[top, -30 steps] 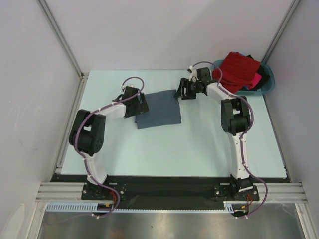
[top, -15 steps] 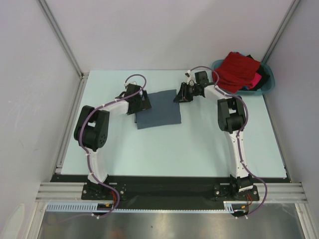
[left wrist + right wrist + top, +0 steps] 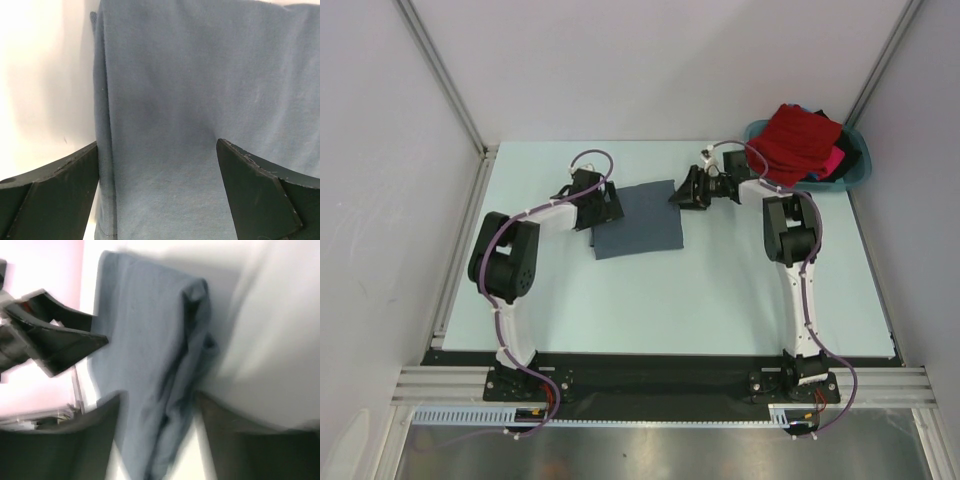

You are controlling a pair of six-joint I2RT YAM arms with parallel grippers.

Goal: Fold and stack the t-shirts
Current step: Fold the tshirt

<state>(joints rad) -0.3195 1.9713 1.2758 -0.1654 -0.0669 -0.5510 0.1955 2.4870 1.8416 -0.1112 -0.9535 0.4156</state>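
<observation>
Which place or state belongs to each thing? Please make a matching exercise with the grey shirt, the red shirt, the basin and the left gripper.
1 grey shirt
2 red shirt
3 basin
4 left gripper

a far right corner
b open
c folded flat on the table
d on top, in the basin

Pairs: 1-c, 2-d, 3-a, 4-b

No legible text, label, brand, number or sign is found in any view; the slate-grey t-shirt is shown plain, and no marking is resolved on the teal basin.
</observation>
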